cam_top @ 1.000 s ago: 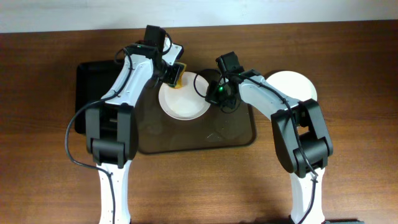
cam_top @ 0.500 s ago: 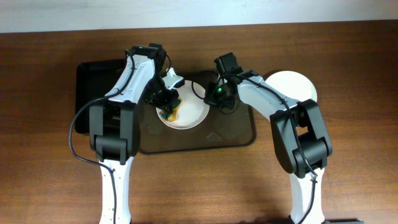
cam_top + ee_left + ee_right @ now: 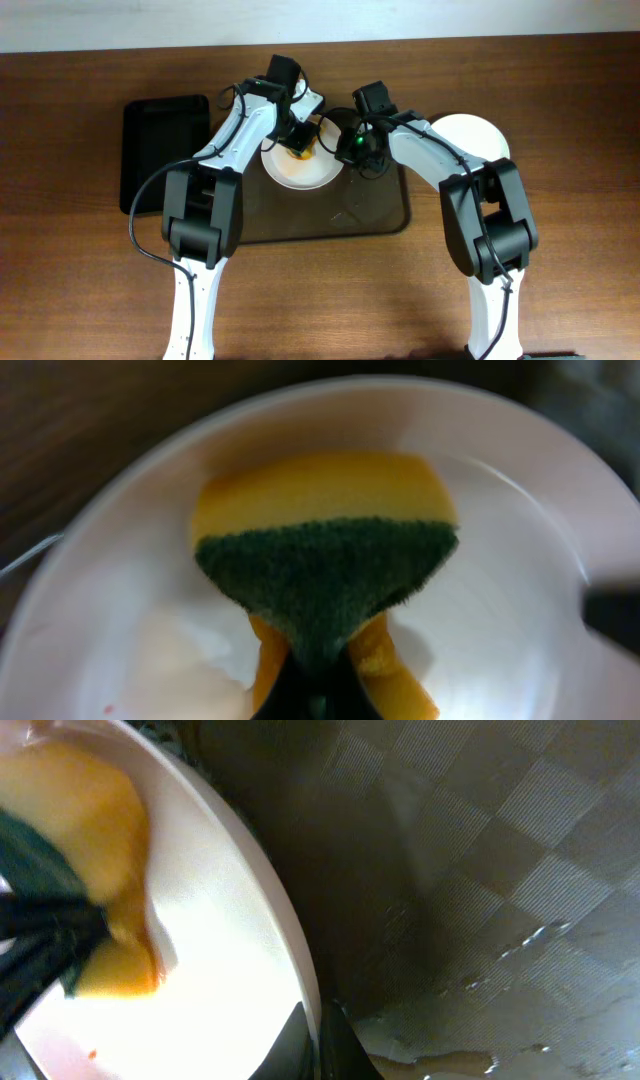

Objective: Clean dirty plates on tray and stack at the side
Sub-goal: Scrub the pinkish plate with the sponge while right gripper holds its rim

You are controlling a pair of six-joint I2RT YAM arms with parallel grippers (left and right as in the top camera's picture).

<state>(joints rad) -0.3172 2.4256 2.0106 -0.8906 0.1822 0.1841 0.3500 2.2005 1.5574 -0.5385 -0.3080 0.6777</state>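
A: What sat on the wooden table (image 3: 80, 280)?
B: The wide brown tray (image 3: 372, 215) lay at the centre, with a smaller black tray (image 3: 160, 150) off its left side.
A: And the plates?
B: One white plate (image 3: 298, 172) lay on the far left part of the brown tray, tinted faintly orange inside. The other plate (image 3: 478, 135) rested on the table, off the tray's right side.
A: The sponge?
B: The yellow-and-green sponge (image 3: 325, 560) was pressed into the plate on the tray, pinched in the left gripper (image 3: 300, 143).
A: And the right gripper (image 3: 318, 1020)?
B: Its fingers were clamped on that same plate's right rim, one inside and one outside
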